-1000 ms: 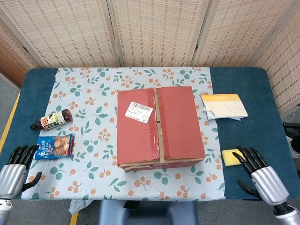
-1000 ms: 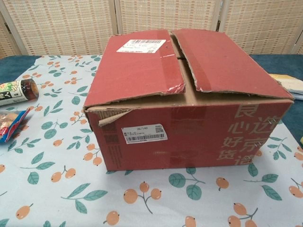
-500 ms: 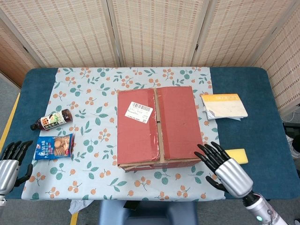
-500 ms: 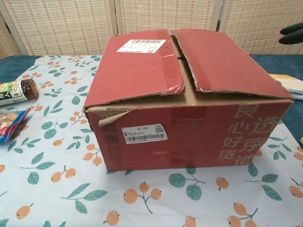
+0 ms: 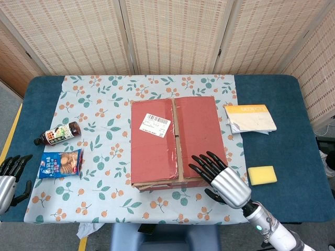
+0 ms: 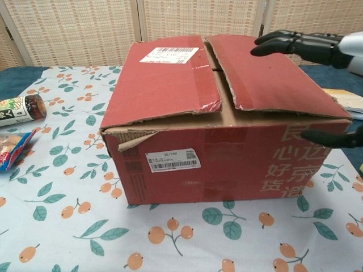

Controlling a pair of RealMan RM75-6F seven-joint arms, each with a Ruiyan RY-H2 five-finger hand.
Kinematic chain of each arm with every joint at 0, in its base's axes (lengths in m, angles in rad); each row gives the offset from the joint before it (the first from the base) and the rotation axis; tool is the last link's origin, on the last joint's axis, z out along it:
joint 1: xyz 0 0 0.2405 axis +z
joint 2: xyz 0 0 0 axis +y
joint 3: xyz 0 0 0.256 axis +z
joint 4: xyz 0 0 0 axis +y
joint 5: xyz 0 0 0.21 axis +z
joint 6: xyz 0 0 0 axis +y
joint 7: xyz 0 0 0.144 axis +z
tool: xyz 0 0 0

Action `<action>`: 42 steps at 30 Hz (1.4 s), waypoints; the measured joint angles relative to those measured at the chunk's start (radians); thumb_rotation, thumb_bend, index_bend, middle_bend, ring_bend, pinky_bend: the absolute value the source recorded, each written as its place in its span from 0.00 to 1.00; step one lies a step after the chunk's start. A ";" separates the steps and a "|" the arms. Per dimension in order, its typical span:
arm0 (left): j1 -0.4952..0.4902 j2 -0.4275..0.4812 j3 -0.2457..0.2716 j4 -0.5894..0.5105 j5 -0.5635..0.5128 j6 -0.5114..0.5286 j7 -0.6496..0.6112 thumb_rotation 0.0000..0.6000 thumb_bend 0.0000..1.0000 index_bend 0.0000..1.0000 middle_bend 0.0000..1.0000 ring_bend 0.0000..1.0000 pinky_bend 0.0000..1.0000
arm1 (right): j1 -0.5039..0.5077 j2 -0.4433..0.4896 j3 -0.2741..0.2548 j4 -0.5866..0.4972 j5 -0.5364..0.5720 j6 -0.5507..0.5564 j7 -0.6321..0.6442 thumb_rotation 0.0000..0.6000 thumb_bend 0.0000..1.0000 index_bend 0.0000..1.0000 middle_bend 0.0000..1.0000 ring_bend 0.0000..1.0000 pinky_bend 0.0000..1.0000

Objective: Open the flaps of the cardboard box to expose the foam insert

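A red cardboard box (image 5: 175, 141) (image 6: 227, 113) stands in the middle of the floral cloth, its two top flaps lying nearly flat with a narrow seam between them. A white shipping label sits on the left flap. My right hand (image 5: 220, 178) (image 6: 312, 48) hovers open over the box's near right corner, fingers stretched above the right flap, thumb hanging in front of the box's near side. My left hand (image 5: 9, 175) is open at the table's near left edge, far from the box. No foam insert shows.
A dark bottle (image 5: 56, 134) and a blue snack bag (image 5: 60, 163) lie left of the box. A yellow sponge (image 5: 261, 174) and a booklet (image 5: 250, 118) lie to the right. Woven screens stand behind the table.
My right hand has swept left from the sponge to above the box's near right corner. My left hand has drawn back toward the lower left edge of the view.
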State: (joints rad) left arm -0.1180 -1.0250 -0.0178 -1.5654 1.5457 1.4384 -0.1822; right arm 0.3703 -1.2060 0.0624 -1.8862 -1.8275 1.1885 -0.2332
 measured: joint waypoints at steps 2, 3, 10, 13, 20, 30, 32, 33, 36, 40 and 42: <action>-0.001 0.005 -0.001 0.008 0.000 0.000 -0.018 1.00 0.66 0.02 0.16 0.08 0.00 | 0.019 -0.022 0.016 0.004 0.031 -0.023 -0.020 1.00 0.38 0.00 0.00 0.00 0.00; -0.002 0.006 -0.002 0.011 -0.001 0.000 -0.025 1.00 0.66 0.02 0.16 0.08 0.00 | 0.028 -0.031 0.023 0.005 0.041 -0.029 -0.026 1.00 0.38 0.00 0.00 0.00 0.00; -0.001 0.011 -0.005 0.028 -0.006 0.005 -0.058 1.00 0.66 0.02 0.16 0.08 0.00 | 0.067 -0.095 0.052 0.044 0.077 -0.039 -0.058 1.00 0.38 0.00 0.00 0.00 0.00; -0.001 0.010 -0.005 0.030 -0.009 0.006 -0.055 1.00 0.66 0.02 0.16 0.08 0.00 | 0.085 -0.119 0.062 0.064 0.093 -0.045 -0.072 1.00 0.38 0.00 0.00 0.00 0.00; 0.002 0.010 -0.006 0.029 -0.012 0.011 -0.054 1.00 0.66 0.02 0.16 0.08 0.00 | 0.125 -0.172 0.092 0.104 0.125 -0.047 -0.073 1.00 0.38 0.00 0.00 0.00 0.00; 0.006 0.019 0.002 0.031 0.003 0.020 -0.096 1.00 0.66 0.02 0.16 0.08 0.00 | 0.133 -0.162 0.108 0.106 0.110 0.044 0.060 1.00 0.38 0.00 0.00 0.00 0.00; 0.005 0.021 0.003 0.031 0.005 0.018 -0.104 1.00 0.66 0.02 0.16 0.08 0.00 | 0.121 -0.139 0.106 0.093 0.095 0.087 0.073 1.00 0.38 0.00 0.00 0.00 0.00; 0.004 0.022 0.004 0.030 0.007 0.017 -0.111 1.00 0.66 0.02 0.16 0.08 0.00 | 0.114 -0.127 0.105 0.085 0.088 0.105 0.074 1.00 0.38 0.00 0.00 0.00 0.00; 0.002 0.025 0.006 0.035 0.012 0.016 -0.134 1.00 0.66 0.02 0.16 0.08 0.00 | 0.083 -0.084 0.099 0.057 0.061 0.171 0.074 1.00 0.38 0.00 0.00 0.00 0.00; 0.002 0.026 0.005 0.037 0.008 0.015 -0.136 1.00 0.66 0.02 0.16 0.08 0.00 | 0.019 -0.017 0.080 0.028 0.023 0.279 0.075 1.00 0.38 0.00 0.00 0.00 0.00; 0.002 0.025 0.005 0.036 0.007 0.015 -0.130 1.00 0.66 0.02 0.16 0.08 0.00 | -0.024 0.016 0.066 0.023 0.014 0.333 0.071 1.00 0.38 0.00 0.00 0.00 0.00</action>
State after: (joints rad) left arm -0.1160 -1.0004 -0.0126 -1.5289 1.5531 1.4538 -0.3125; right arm 0.3463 -1.1897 0.1279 -1.8629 -1.8135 1.5220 -0.1620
